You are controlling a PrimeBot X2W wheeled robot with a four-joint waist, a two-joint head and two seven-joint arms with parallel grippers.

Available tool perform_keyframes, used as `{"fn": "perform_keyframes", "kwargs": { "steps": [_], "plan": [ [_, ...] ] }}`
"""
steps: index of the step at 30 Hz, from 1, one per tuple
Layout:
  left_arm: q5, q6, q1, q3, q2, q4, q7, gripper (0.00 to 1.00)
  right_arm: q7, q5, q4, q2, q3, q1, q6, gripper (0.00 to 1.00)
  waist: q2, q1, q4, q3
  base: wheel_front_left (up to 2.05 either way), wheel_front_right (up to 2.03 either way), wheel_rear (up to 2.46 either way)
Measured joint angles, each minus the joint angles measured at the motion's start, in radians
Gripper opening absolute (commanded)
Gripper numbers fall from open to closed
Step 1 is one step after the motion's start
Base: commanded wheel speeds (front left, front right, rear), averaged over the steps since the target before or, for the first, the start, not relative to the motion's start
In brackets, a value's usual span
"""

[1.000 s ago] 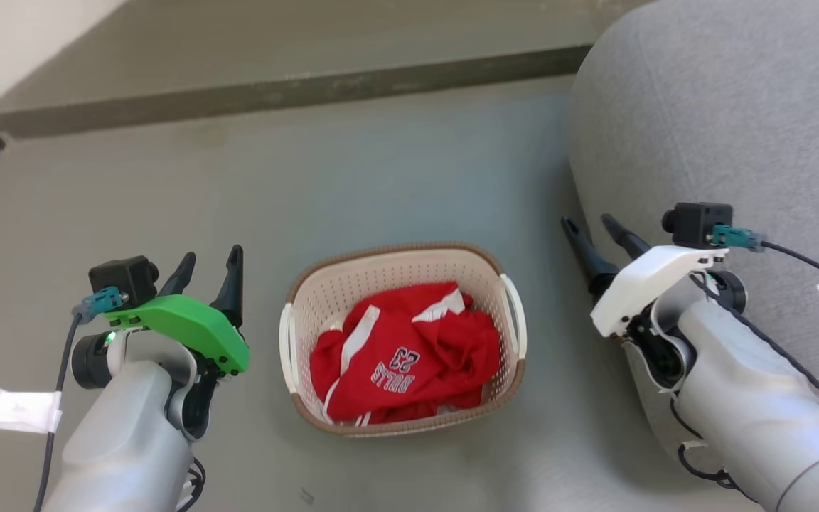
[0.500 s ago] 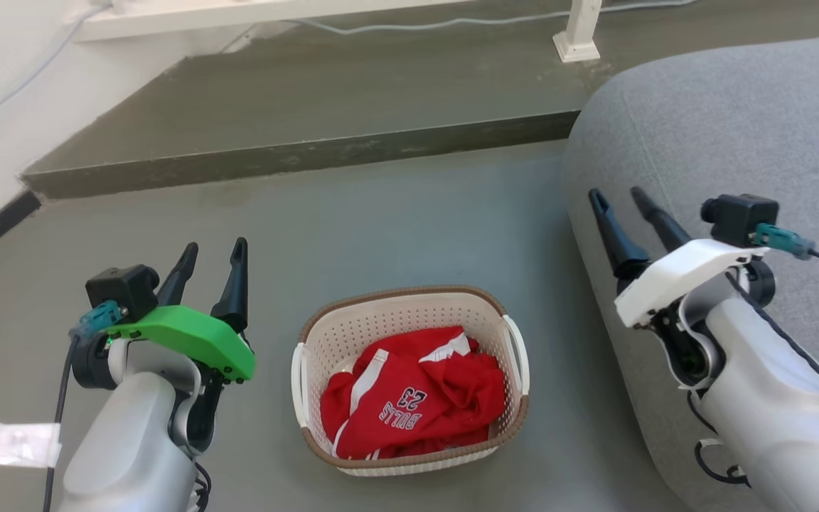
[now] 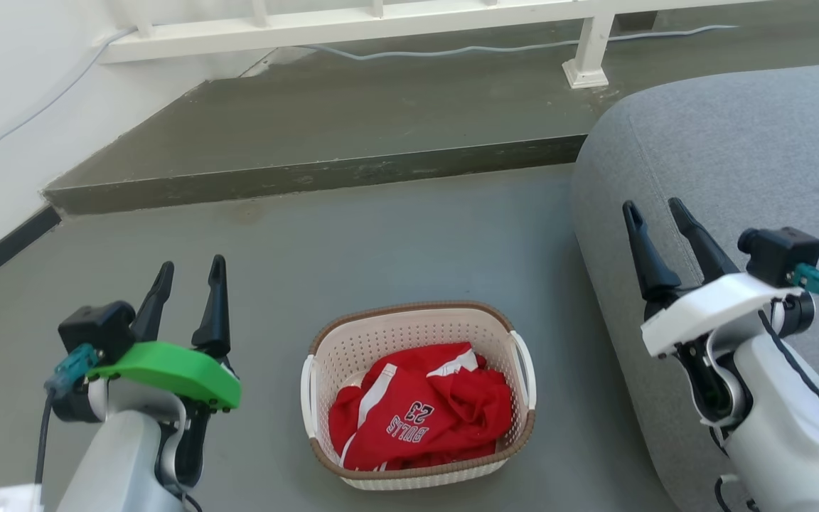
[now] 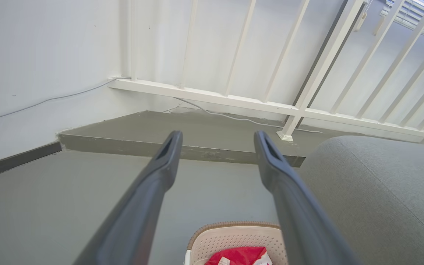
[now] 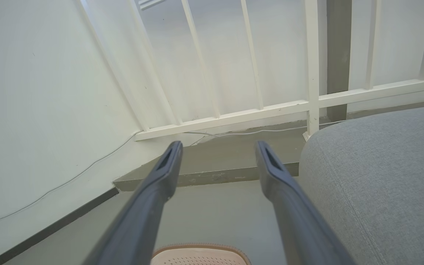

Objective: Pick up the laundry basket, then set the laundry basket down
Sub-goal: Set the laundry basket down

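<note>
Cream perforated plastic laundry basket (image 3: 416, 308) sits on the floor (image 3: 381, 242), left pincer (image 3: 191, 264) at nine o'clock, right pincer (image 3: 652, 206) at three, both spread empty; set-down seemingly done, pincers drawing away.

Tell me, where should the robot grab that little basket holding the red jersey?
Grip the laundry basket by its white side handles, the left handle and the right handle. It sits upright on the floor with a handle at each side, so each arm's jaws should come in from its own side.
</note>
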Motion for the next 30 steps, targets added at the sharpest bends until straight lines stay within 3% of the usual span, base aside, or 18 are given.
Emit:
{"fn": "perform_keyframes", "kwargs": {
  "steps": [11, 30],
  "plan": [
    [0.102, 0.021, 0.100, 0.065, -0.018, -0.122, -0.002, 1.00, 0.000, -0.086, -0.098, 0.017, -0.053, 0.119, -0.010, 1.00, 0.0000, 0.0000, -0.009, -0.008, 0.00, 0.00, 0.00],
    [0.171, 0.016, 0.181, 0.094, -0.050, -0.190, -0.002, 1.00, 0.000, -0.168, -0.173, 0.039, -0.117, 0.210, 0.002, 1.00, 0.0000, 0.0000, -0.001, 0.000, 0.00, 0.00, 0.00]
  ]
}}
